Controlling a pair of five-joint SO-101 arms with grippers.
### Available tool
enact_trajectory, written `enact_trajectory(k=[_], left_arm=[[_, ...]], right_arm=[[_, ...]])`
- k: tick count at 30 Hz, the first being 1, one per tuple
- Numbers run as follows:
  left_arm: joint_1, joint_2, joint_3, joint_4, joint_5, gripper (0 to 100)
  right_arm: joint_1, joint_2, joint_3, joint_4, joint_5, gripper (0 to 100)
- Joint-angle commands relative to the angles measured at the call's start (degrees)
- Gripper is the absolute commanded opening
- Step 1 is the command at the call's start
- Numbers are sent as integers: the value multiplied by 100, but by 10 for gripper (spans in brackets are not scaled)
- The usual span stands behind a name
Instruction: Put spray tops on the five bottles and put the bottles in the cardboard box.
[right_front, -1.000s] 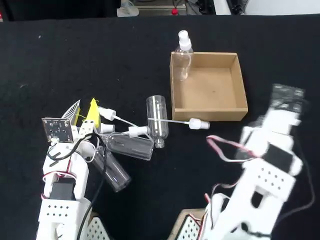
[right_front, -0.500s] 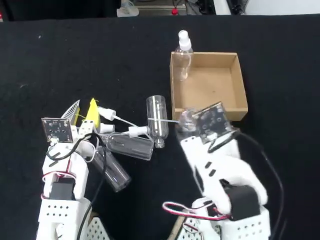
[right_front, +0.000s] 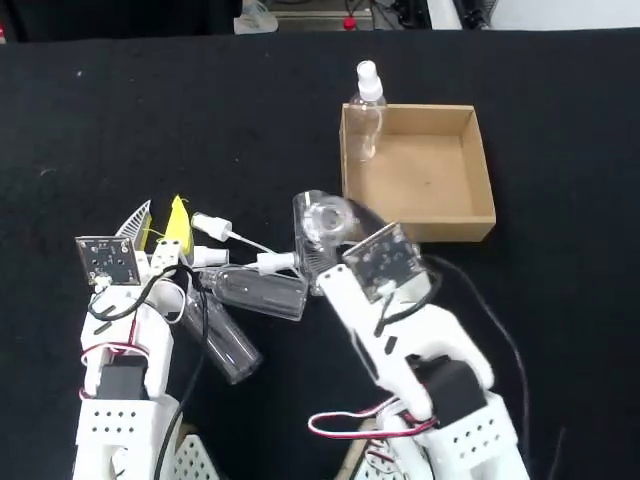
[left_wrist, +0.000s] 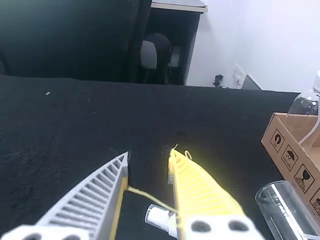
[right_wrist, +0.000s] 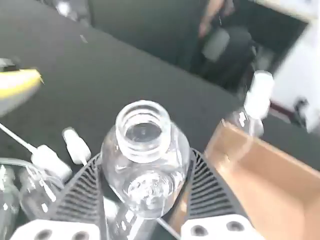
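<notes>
The right jaws pinch an open bottle (right_wrist: 144, 150) neck-up, near the box (right_front: 418, 228). The left jaws hang spread by a spray top (left_wrist: 160, 217) on the tabletop (right_front: 150, 120). The clear plastic looks slick: a loose squeeze could let it slip, or twist during capping.

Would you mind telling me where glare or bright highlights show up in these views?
High view: white glints on the held bottle against the dark table. Right wrist view: light catches its rim. Left wrist view: brightly lit wall behind the dark table.
</notes>
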Motion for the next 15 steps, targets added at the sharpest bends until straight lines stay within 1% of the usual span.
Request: enact_trajectory(k=[1,6,8,11,13,15], left_arm=[[-48,-44,127,-35,-35,130],[-48,-44,136,-18,-35,130],[-48,-44,136,0,-35,130],[-48,-44,136,9,-35,130],[-48,-44,136,9,-35,130],[-40,-44,110,18,-26,130]], right_arm=[[-448,-110,251,-712,-9,11],[-949,-119,585,-738,-9,11],[-1002,-119,646,-730,-9,11],[-967,-119,655,-686,-9,11],[-782,-127,514,-378,-9,11],[-475,-224,259,141,-9,11]])
